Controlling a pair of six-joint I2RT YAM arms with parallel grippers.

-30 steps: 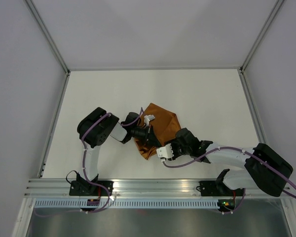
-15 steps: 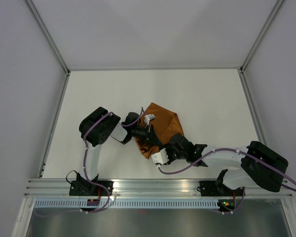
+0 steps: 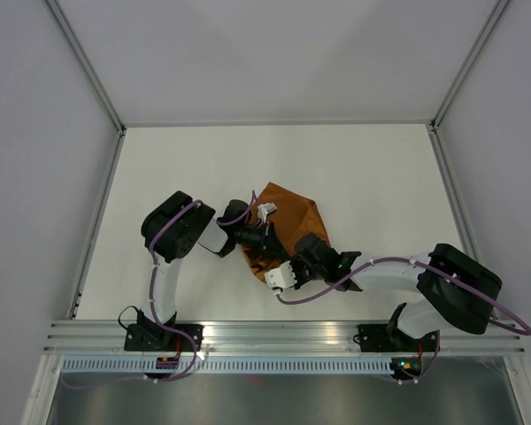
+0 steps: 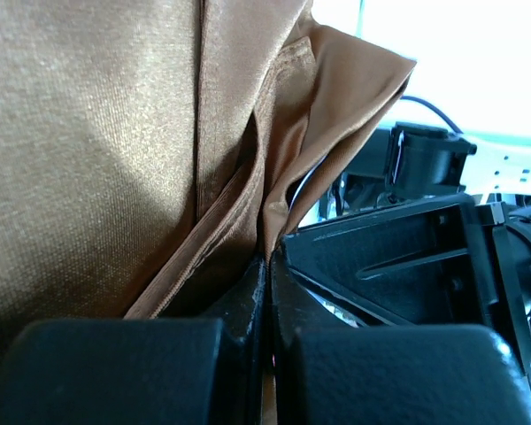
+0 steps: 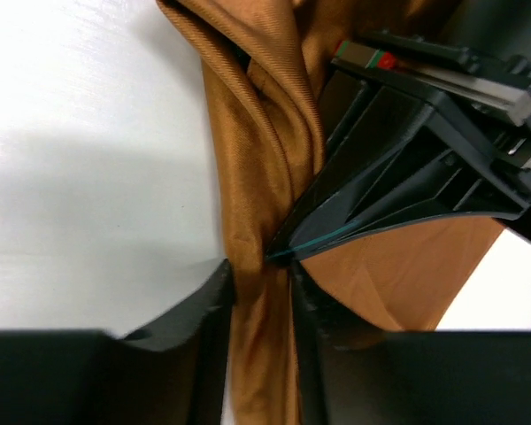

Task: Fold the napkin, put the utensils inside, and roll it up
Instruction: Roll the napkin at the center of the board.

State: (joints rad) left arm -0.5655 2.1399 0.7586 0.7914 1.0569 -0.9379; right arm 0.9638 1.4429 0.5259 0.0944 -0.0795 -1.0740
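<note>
The right arm has swung toward frame left since a second ago, bringing the right gripper point(image 5: 258, 285) in over the lower tip of the napkin point(image 3: 294, 217). Its elbow now sits nearer the frame centre in the top view. The left arm has hardly shifted.

The rust-brown napkin lies crumpled just left of centre on the white table point(image 3: 380, 177), with both wrists meeting over its lower left part.

In the left wrist view the left gripper point(image 4: 267, 267) has its two black fingers pressed together at the bottom centre. A folded edge of the cloth runs down into the seam between them, so it pinches the fabric.

In the right wrist view the right gripper's fingers point(image 5: 214, 292) stand narrow at the bottom. They flank a bunched ridge of the cloth that fills the gap and touches both. Whether they already clamp it I cannot tell. The left gripper's finger tips reach in from the upper right, meeting the same ridge just above them.
</note>
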